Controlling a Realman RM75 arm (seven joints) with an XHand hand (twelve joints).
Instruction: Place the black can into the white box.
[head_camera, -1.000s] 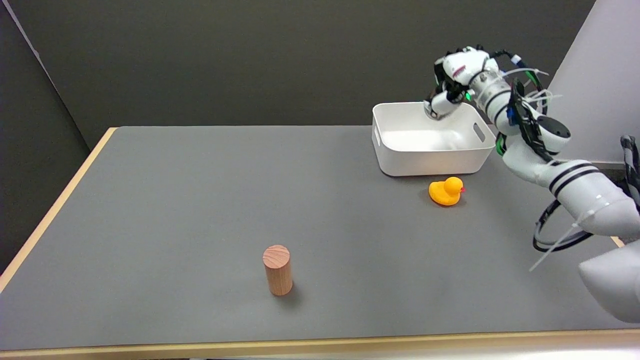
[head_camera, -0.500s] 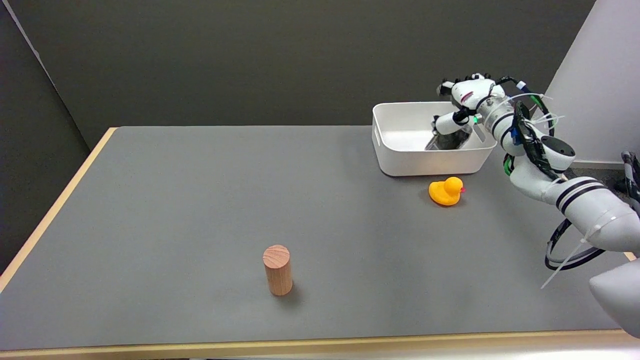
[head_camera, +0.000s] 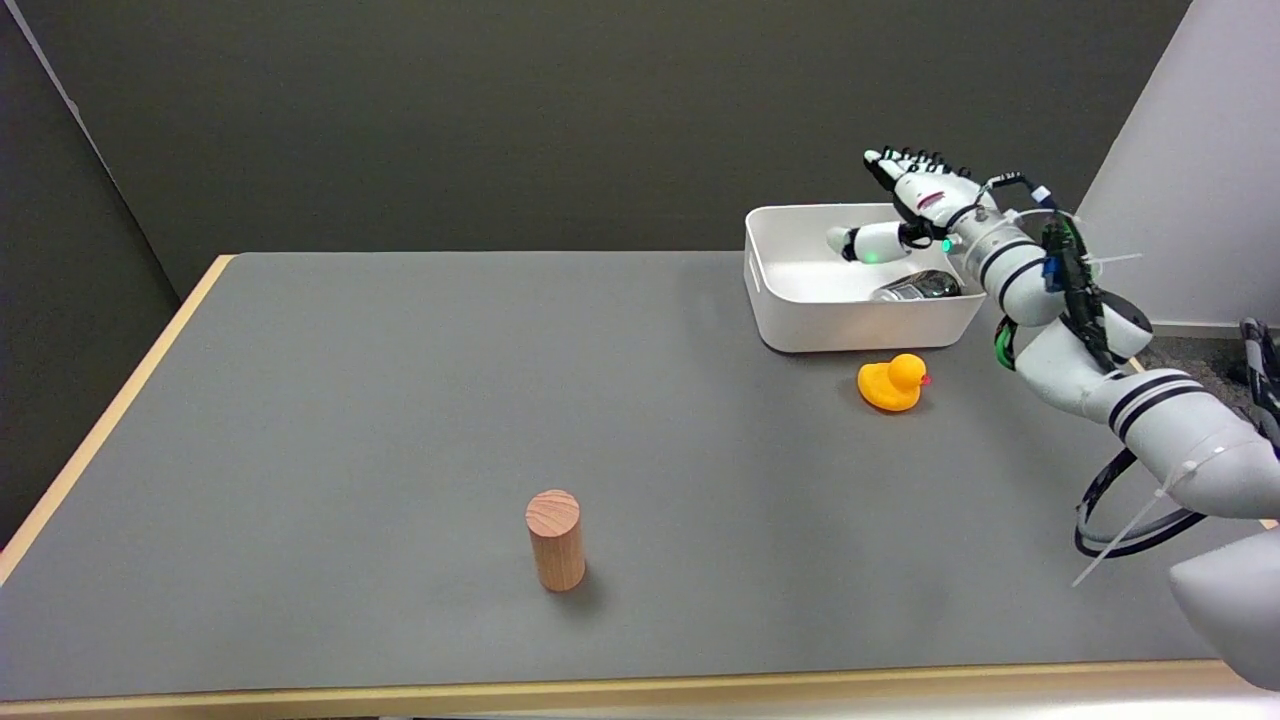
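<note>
White fingers spread wide above black can.

A robotics lab setup: a grey-topped table with wooden edging stands before plain dark backdrop panels.

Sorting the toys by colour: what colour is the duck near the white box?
Yellow-orange, with a small red beak; the duck shows clearly in the head view.
</note>
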